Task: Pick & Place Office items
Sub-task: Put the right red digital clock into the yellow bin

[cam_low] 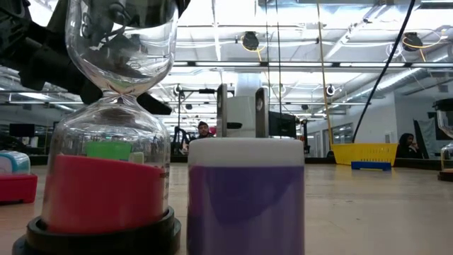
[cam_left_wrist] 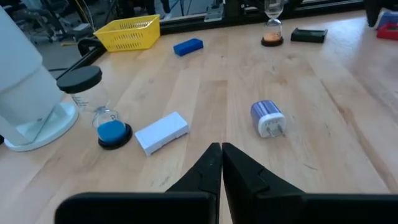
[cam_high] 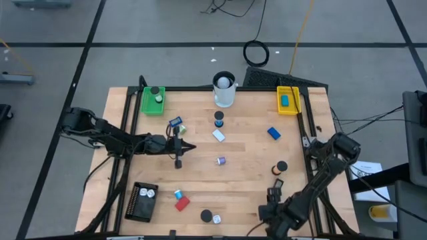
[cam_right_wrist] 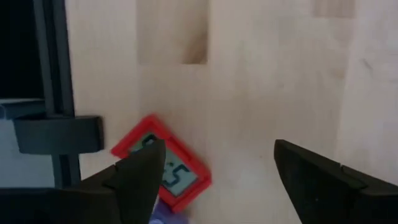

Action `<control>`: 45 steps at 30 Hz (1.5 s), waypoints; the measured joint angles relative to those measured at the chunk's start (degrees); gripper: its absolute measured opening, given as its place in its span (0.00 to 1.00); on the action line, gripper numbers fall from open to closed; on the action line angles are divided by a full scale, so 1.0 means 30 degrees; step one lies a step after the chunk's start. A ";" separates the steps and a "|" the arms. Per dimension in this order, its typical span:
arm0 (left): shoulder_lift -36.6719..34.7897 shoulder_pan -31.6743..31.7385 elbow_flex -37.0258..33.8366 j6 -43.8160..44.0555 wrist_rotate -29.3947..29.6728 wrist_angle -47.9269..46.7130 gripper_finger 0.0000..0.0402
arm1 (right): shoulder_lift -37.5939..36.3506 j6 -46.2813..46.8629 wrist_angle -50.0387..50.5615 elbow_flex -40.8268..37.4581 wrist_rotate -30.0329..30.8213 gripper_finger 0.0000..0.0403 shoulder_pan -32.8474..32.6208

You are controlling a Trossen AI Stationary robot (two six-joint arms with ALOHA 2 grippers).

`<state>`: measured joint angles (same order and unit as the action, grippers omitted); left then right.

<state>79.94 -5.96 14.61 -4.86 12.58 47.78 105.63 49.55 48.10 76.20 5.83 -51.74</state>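
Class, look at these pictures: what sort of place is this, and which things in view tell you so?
Probably a robotics lab or workshop. A wooden table stands on a taped grey floor, two dark robot arms work over it, and the low view shows ceiling strip lights and a person seated at the far side.

The high view looks straight down on the whole table [cam_high: 227,160] and both arms. The low view sits at tabletop height, pressed close to a red-sand hourglass [cam_low: 106,142] and a purple-and-white cylinder [cam_low: 245,198] — the room lies beyond. The left wrist view faces across the boards toward the yellow tray [cam_left_wrist: 127,32], also seen from above. The right wrist view looks down, near a red digital timer [cam_right_wrist: 165,165].
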 joint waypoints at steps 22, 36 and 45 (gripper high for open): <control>0.0000 -0.0015 0.0000 -0.0772 -0.0182 -0.0893 0.01 | 0.2714 -0.3274 0.1456 0.2472 -0.0539 0.73 -0.0470; -0.0005 -0.0051 0.0000 -0.0721 -0.0189 -0.1019 0.02 | 0.2590 -0.1760 -0.0476 0.0891 -0.3025 0.56 0.0365; -0.0007 -0.0051 0.0000 -0.0358 -0.0189 -0.1005 0.06 | 0.2308 -0.2310 -0.0562 0.0843 -0.3123 0.33 0.0899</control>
<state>79.92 -6.11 14.61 -5.94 12.01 44.76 112.56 42.62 46.41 78.73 -3.54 -49.04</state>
